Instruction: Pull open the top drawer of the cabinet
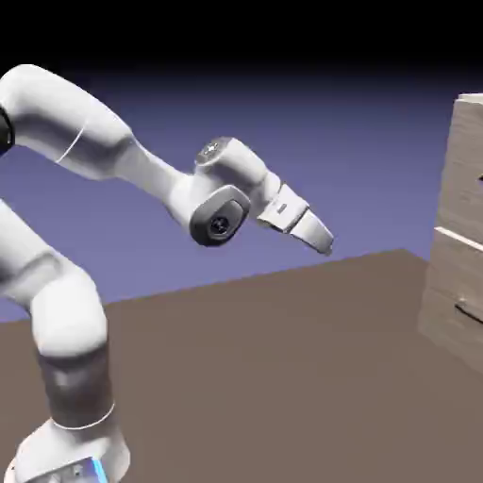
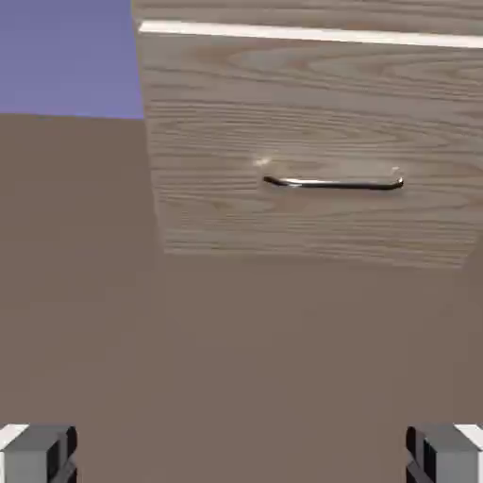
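Wood-grain tan is showing at the exterior view's right edge, where one cabinet [image 1: 460,236] is standing on the brown table [image 1: 274,377]. One pale seam is dividing its visible side, and the top drawer [image 1: 464,160] is sitting above the seam, partly cut off by the frame. One white arm is reaching toward it, its gripper [image 1: 325,243] hanging in the air well apart from the cabinet and tilting downward.

Moving to the hand view, one drawer front [image 2: 311,151] is filling the upper part, carrying one silver bar handle [image 2: 333,182]. Two grey fingertips [image 2: 38,453] are sitting far apart at the bottom corners, so the gripper is spread wide and holding nothing.
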Controlling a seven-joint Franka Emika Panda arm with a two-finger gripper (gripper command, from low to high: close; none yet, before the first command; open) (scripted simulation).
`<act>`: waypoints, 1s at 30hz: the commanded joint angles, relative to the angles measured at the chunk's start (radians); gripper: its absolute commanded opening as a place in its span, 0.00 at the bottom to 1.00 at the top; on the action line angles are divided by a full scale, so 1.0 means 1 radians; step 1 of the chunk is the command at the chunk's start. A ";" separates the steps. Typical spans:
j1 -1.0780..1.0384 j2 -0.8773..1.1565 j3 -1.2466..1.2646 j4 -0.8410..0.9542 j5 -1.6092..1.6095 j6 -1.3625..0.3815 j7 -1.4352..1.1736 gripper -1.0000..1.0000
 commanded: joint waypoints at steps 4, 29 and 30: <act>0.110 -0.039 -0.084 0.074 -0.147 -0.013 -0.174 0.50; 0.797 -0.279 -0.610 0.540 -1.065 -0.096 -1.261 0.50; 0.825 -0.289 -0.631 0.559 -1.102 -0.099 -1.305 0.50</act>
